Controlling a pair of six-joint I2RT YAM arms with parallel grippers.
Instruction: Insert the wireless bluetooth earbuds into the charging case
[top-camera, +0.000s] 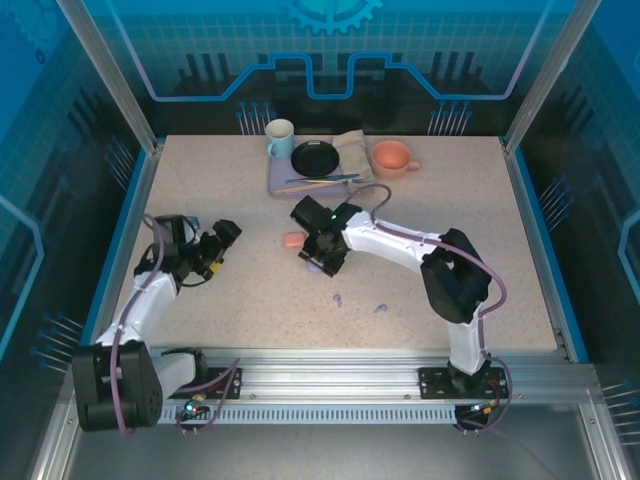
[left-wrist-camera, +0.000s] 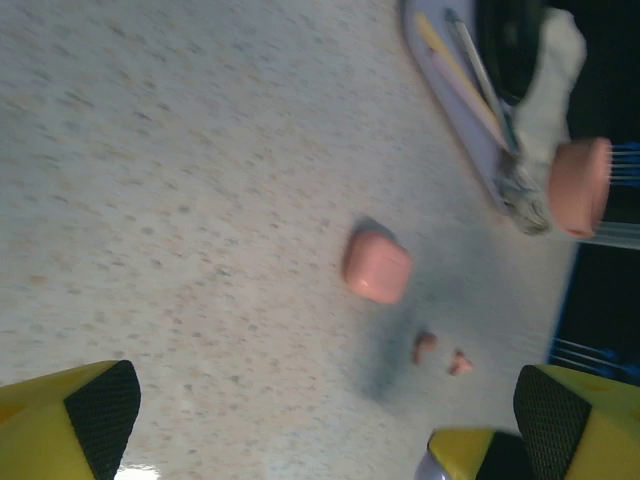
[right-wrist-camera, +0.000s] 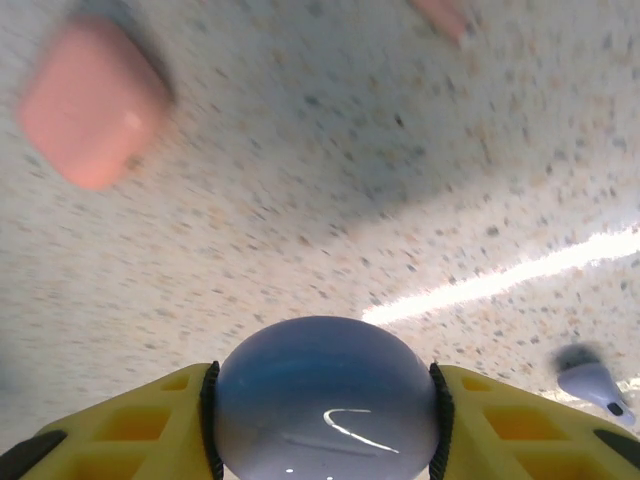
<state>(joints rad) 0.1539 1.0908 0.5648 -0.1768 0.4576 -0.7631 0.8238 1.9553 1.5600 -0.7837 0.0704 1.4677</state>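
Observation:
My right gripper (top-camera: 322, 256) (right-wrist-camera: 325, 400) is shut on a lilac pebble-like charging case (right-wrist-camera: 325, 395) (top-camera: 316, 267) at the table's middle, its fingers (right-wrist-camera: 130, 430) pressed on both sides. A salmon-pink case (top-camera: 293, 241) (left-wrist-camera: 377, 267) (right-wrist-camera: 90, 100) lies closed just left of it. Two pink earbuds (left-wrist-camera: 424, 346) (left-wrist-camera: 460, 362) lie beside the pink case, one of them (right-wrist-camera: 440, 15) at the top of the right wrist view. Two lilac earbuds (top-camera: 338, 298) (top-camera: 380, 308) lie nearer the front, one (right-wrist-camera: 595, 385) to the right of my held case. My left gripper (top-camera: 218, 248) (left-wrist-camera: 325, 420) hangs open and empty at the left.
At the back stand a pale blue mug (top-camera: 280, 138), a black plate (top-camera: 315, 158) on a lilac tray (top-camera: 283, 183) with utensils, a crumpled cloth (top-camera: 352, 150) and an orange cup (top-camera: 392, 158). Blue walls ring the table.

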